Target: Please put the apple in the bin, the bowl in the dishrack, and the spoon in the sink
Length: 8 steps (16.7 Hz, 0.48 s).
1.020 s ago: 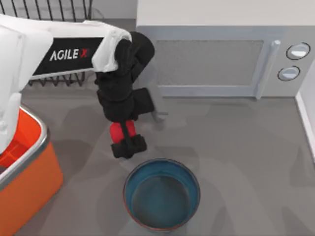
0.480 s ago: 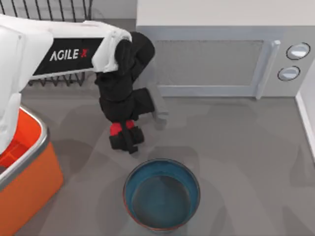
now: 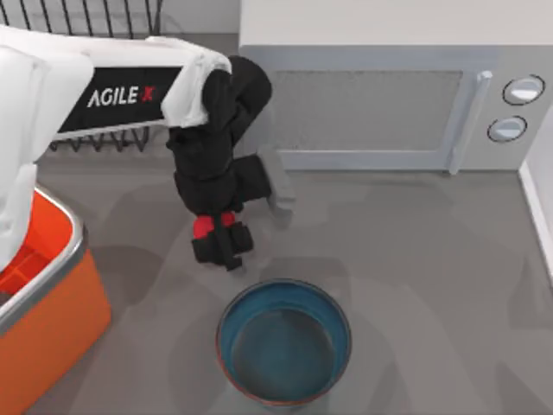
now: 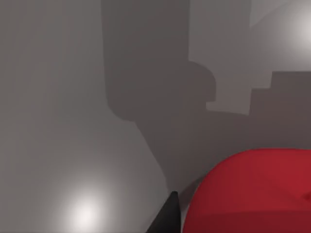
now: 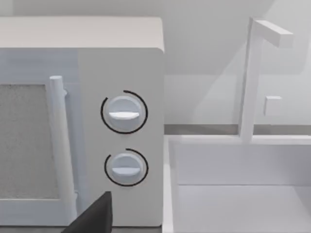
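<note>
Left gripper [image 3: 221, 245] pointing down, jaws apparently pinching the apple [image 3: 204, 226] between them, though the arm hides most of it. Bowl [image 3: 283, 341] on the table just beyond the fingertips; bin [image 3: 60, 285] off to the side.

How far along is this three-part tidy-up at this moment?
Nothing is finished yet. In hand: the left gripper sits over the small bright-red apple on the grey table, red showing between its fingers; the large orange bin with silver rim waits at the table's left. Left to do: the round teal-blue bowl with reddish-brown rim sits on the table, not in the black wire dishrack. The white sink awaits the spoon.
</note>
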Each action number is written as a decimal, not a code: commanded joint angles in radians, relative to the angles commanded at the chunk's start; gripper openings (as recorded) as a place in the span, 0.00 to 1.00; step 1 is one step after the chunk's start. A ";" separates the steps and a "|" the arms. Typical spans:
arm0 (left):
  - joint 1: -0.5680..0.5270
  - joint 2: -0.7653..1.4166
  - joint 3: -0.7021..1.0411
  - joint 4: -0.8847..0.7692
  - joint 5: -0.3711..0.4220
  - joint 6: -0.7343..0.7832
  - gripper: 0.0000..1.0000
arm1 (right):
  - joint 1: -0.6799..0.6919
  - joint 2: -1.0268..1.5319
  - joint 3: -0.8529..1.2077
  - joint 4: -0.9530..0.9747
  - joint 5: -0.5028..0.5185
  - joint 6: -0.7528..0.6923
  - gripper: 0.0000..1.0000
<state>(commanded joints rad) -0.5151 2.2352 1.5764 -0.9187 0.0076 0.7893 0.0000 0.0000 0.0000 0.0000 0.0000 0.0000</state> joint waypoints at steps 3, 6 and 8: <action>0.001 -0.018 0.006 -0.011 0.001 -0.002 0.00 | 0.000 0.000 0.000 0.000 0.000 0.000 1.00; 0.001 -0.033 0.064 -0.082 0.002 -0.003 0.00 | 0.000 0.000 0.000 0.000 0.000 0.000 1.00; 0.001 -0.052 0.124 -0.169 0.002 -0.004 0.00 | 0.000 0.000 0.000 0.000 0.000 0.000 1.00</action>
<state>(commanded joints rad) -0.5139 2.1833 1.7005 -1.0873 0.0098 0.7851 0.0000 0.0000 0.0000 0.0000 0.0000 0.0000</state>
